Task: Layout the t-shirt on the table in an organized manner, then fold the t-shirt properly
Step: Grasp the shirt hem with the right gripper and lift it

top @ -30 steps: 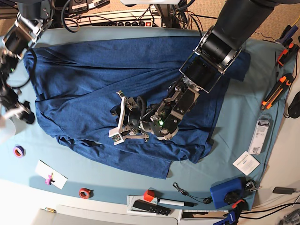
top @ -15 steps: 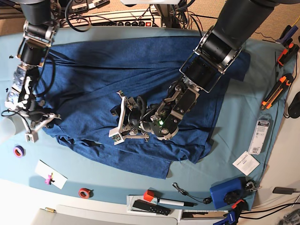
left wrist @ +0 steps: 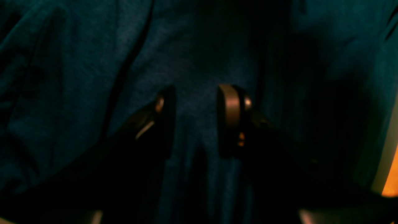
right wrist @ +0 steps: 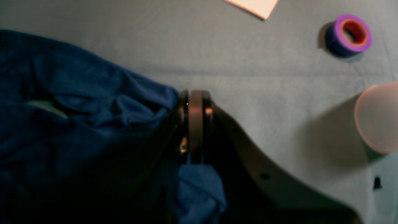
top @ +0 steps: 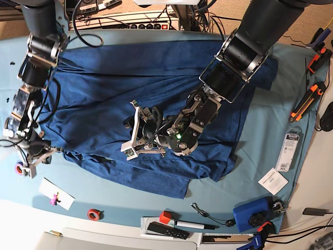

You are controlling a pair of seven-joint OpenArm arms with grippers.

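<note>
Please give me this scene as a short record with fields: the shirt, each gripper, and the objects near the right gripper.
shirt: t-shirt, dark blue, spread but wrinkled on the table
right gripper: shut, empty, above the t-shirt's edge
left gripper: jaws apart, hovering over the shirt's middle
near right gripper: purple tape, white cup
folding: not yet done

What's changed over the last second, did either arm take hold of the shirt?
The right pincer moved a short way by the t-shirt's near corner and shut, empty, above its edge; that corner lies about where it was. The left pincer stayed put, open, hovering over the shirt's middle. The table and tools look unchanged.
</note>
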